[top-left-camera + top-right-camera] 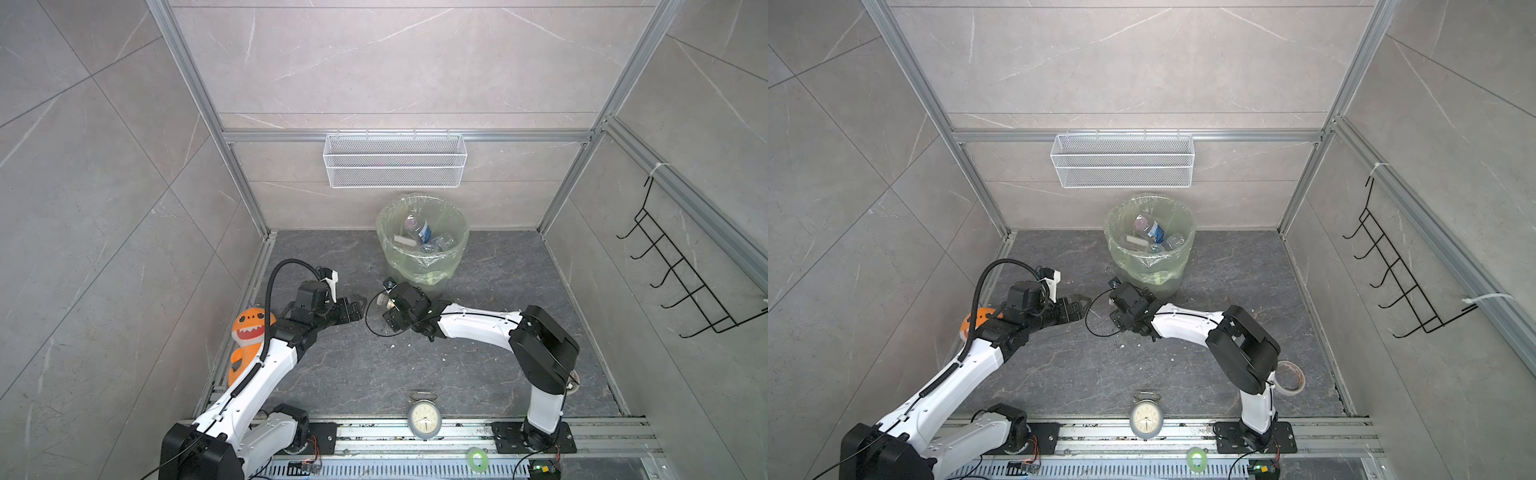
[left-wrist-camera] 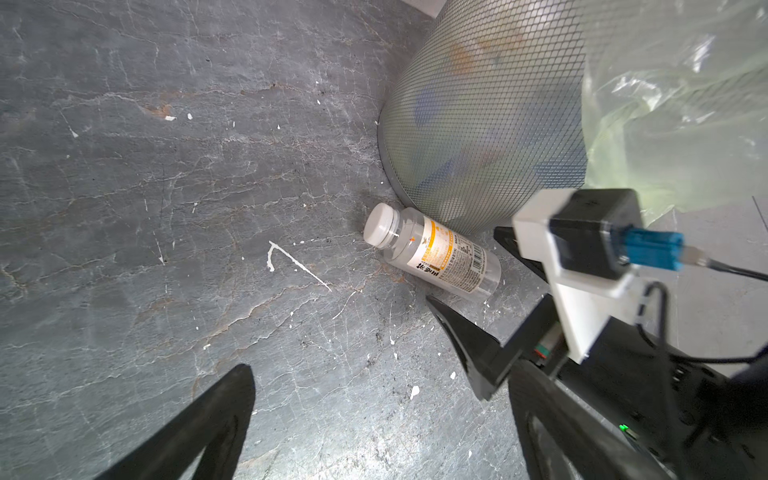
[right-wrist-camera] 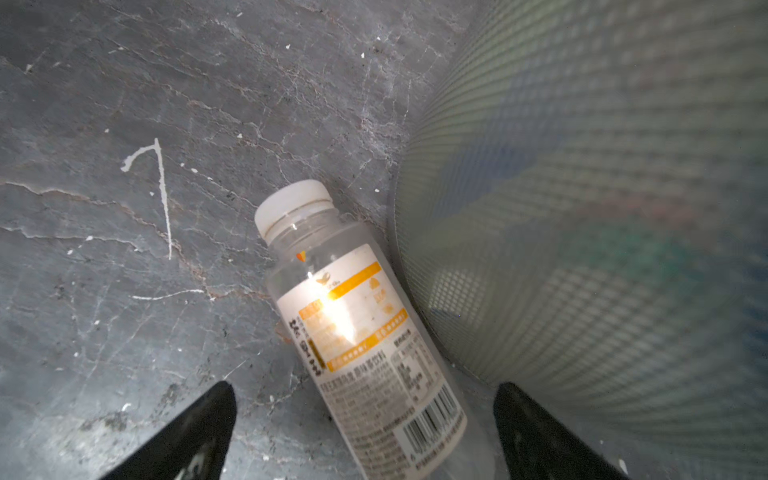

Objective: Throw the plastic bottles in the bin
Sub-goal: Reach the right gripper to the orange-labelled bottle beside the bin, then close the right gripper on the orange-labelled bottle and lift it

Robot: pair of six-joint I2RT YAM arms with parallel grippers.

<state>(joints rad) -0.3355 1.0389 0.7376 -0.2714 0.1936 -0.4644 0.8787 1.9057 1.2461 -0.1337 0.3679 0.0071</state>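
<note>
Right pincer wide open, bottle between jaws, beside bin.

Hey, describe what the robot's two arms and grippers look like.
Both the left arm and right arm have white shells with black joints. The left carries a ribbed black cable hose; a thin black cable loops at the right wrist. The left gripper and right gripper have black tapered fingers.

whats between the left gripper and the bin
The bottle, lying on the floor against the base of the bin, with the open right gripper on either side of its bottom end. The left wrist view shows this.
</note>
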